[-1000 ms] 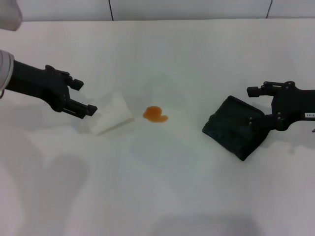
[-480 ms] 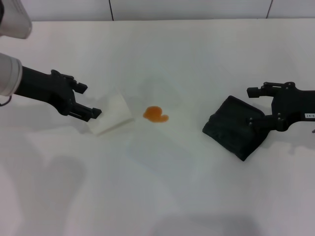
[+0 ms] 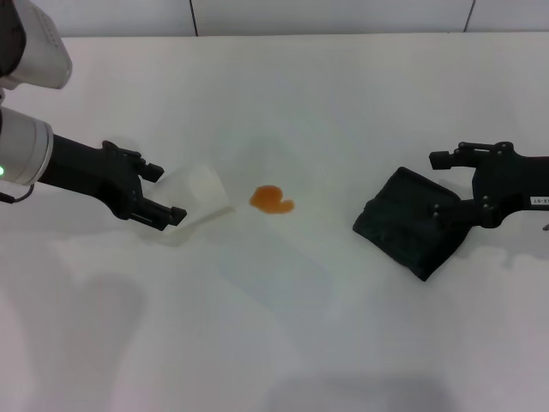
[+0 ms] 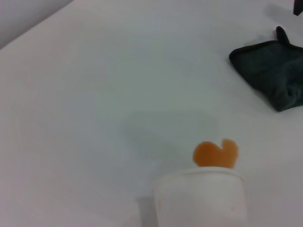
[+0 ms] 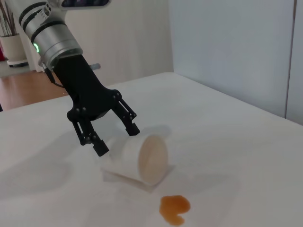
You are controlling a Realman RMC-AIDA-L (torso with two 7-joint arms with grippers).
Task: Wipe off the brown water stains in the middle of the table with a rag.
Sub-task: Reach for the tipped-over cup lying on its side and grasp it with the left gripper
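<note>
Found at mid-frame in the head view: the brown water stains, one small glossy orange blotch on the bare white counter, untouched.

Placed well apart from it, right of centre: the rag, dark, folded, lying flat. Poised at its right-hand corner: the right tool, spread wide, one finger hovering above the cloth's edge and the other clear above. Likely set that way to close on the corner and lift the cloth; not yet gripped.

Lying just left of the blotch, close but not touching: a white cup on its side, mouth turned toward the stain in the right wrist view. Probably the source of the spill.

Reaching in from the left edge: the left tool, also spread wide, fingers at the cup's closed end, whether touching it cannot be told. Seemingly positioned to take the cup out of the wiping path.

Judged as an early stage: nothing wiped, rag and stain apart.
</note>
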